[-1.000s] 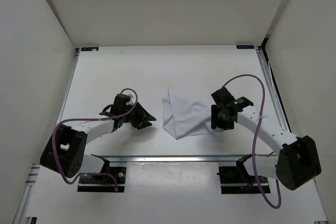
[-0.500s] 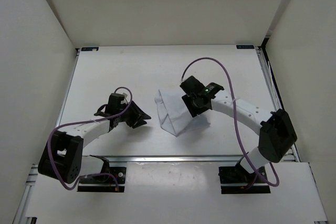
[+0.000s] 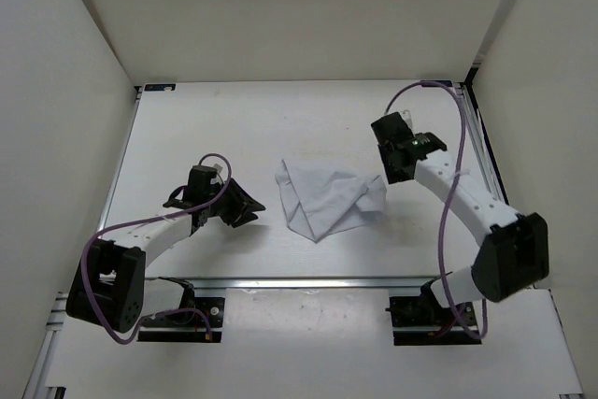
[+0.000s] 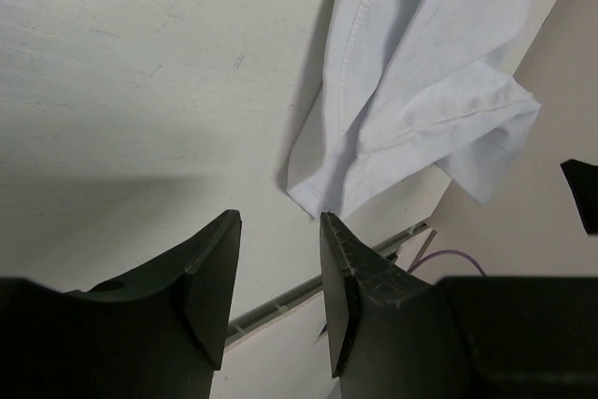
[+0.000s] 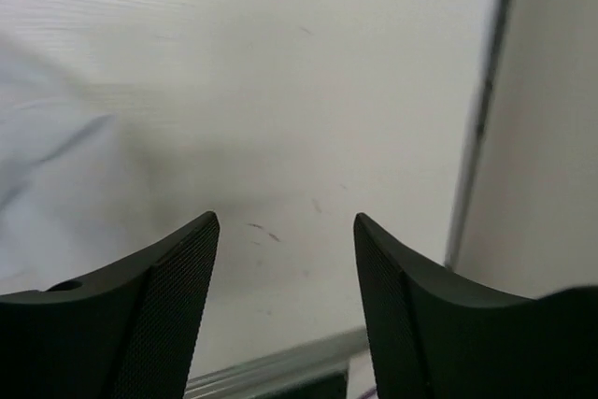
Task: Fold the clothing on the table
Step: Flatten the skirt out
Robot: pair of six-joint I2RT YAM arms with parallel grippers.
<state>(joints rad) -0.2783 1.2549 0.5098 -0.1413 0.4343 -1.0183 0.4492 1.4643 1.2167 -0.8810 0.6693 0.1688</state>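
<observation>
the left gripper [image 4: 278,223] is hovering low with its jaws apart and empty, just left of the clothing [image 3: 327,198]. the right gripper [image 5: 286,220] is gaping wide, holding nothing, by the clothing's right end. the clothing is lying rumpled and partly folded mid-table [image 3: 234,119], nearer the near edge.

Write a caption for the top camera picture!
Crumpled white clothing lies on the table between the open left end effector and open right end effector, held by neither.
</observation>
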